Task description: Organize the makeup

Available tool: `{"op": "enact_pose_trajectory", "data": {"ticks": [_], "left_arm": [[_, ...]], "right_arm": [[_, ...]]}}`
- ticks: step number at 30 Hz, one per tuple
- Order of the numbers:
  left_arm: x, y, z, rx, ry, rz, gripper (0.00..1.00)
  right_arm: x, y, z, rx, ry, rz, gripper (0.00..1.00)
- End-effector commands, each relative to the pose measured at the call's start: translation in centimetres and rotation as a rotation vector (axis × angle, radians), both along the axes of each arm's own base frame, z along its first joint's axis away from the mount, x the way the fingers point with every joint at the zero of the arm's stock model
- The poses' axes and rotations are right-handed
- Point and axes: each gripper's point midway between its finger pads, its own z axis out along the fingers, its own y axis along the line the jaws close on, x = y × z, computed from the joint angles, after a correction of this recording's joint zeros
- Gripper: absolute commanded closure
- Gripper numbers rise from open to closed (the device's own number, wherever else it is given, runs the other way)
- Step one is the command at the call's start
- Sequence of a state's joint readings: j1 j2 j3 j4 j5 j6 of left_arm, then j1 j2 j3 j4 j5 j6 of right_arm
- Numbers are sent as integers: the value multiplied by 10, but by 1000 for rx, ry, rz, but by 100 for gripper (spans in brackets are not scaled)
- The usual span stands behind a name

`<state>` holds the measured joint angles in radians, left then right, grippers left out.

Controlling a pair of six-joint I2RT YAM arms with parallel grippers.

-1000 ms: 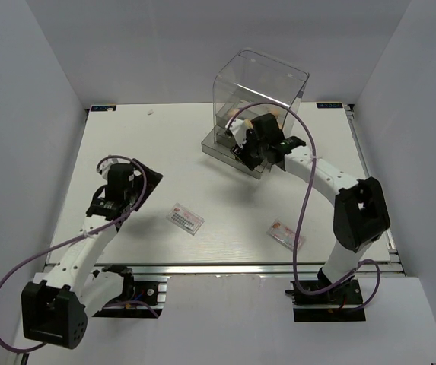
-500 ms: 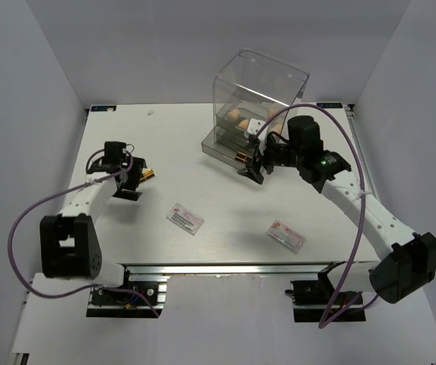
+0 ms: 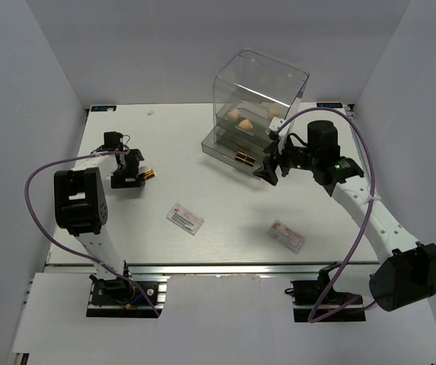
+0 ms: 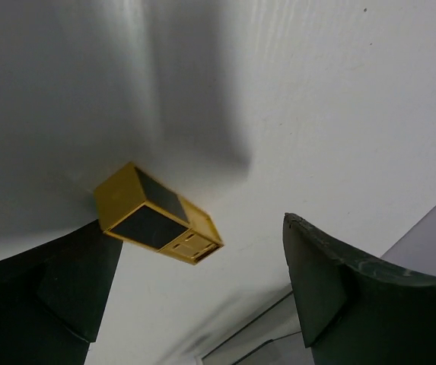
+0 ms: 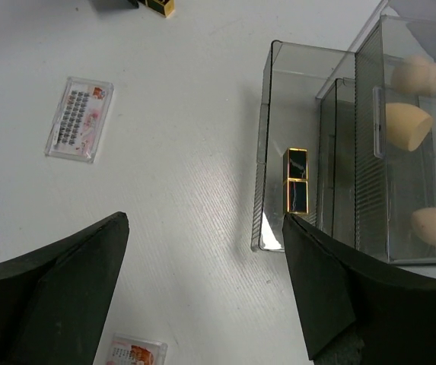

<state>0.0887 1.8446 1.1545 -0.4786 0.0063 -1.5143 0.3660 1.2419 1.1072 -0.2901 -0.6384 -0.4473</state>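
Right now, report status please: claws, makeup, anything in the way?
Left claw open over one gold tube. Right claw open, empty, near pulled-out drawer holding other tube. Two packets loose on table. Nothing blocking.

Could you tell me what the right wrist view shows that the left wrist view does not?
Right wrist only: the clear drawer box, a tube in its pulled-out drawer, three sponges inside, two packets on the table. Left wrist only: the left gripper's own fingers. Both: the white table, and apparently the second tube, close up by the left gripper, cut off at the right wrist view's top edge.
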Motion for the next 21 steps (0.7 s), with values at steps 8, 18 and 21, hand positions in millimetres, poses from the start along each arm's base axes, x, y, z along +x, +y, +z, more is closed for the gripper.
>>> {"op": "enact_pose_trajectory", "data": {"ticks": [8, 18, 21], "left_arm": [[-5, -3, -30, -78, 148, 20, 27], [-5, -10, -26, -85, 134, -74, 57], [0, -17, -12, -94, 57, -141, 61]], "right_arm": [[5, -16, 15, 62, -16, -48, 13], [5, -22, 20, 85, -13, -65, 13], [4, -23, 23, 91, -13, -70, 13]]}}
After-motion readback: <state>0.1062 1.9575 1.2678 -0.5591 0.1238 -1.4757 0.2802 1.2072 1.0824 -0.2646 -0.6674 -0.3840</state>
